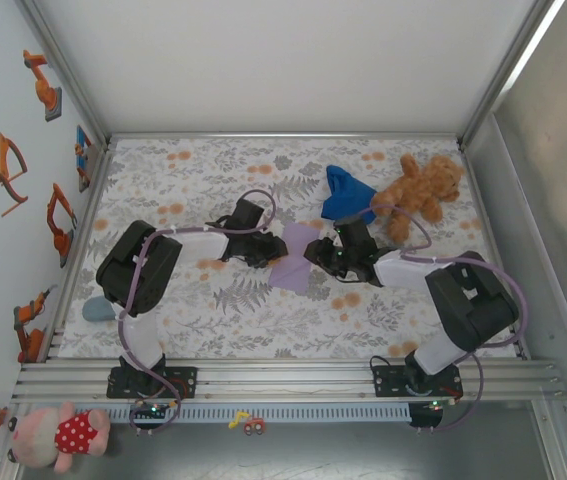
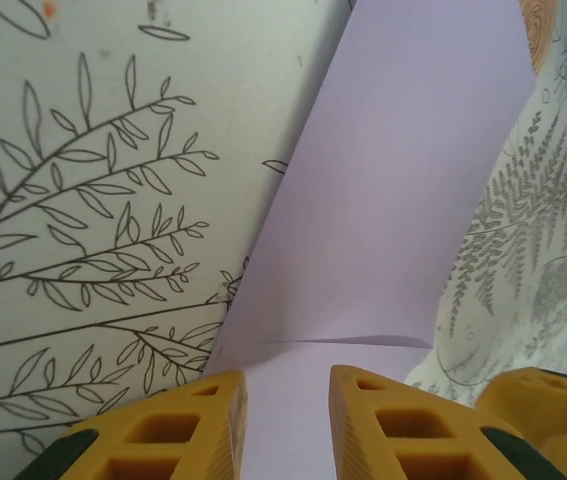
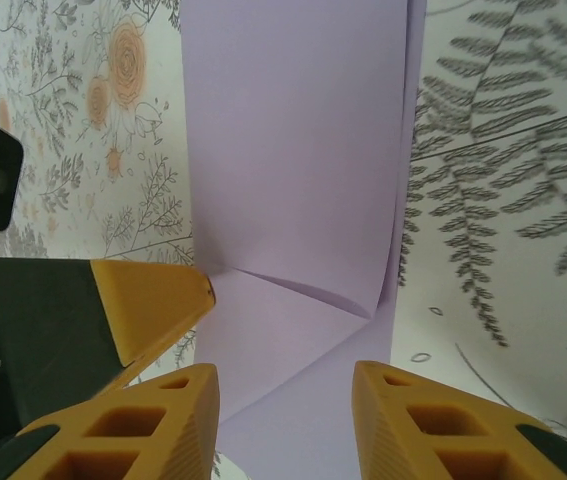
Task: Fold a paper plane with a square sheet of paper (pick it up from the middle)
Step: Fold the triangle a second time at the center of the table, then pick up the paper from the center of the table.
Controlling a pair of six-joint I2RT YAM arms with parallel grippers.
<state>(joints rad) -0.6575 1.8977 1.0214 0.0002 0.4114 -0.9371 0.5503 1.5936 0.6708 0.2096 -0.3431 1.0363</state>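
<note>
The lavender sheet of paper [image 1: 293,262] lies on the floral table mid-way between the two arms, folded narrower than a square. In the right wrist view the paper [image 3: 293,150] shows a diagonal flap crease. In the left wrist view the paper [image 2: 403,200] has a short crease across it. My left gripper [image 1: 275,250] is at its left edge, and its yellow fingers [image 2: 213,420] stand a little apart, open [image 2: 288,400], with paper lying flat under the gap. My right gripper [image 1: 314,256] is at the right edge, open wider [image 3: 285,400] over the paper. A left finger [image 3: 153,300] touches the paper's edge there.
A deep blue cloth [image 1: 343,192] and a brown teddy bear [image 1: 418,190] lie at the back right, close behind the right arm. A grey-blue object [image 1: 96,308] sits at the table's left edge. White walls enclose the table on three sides.
</note>
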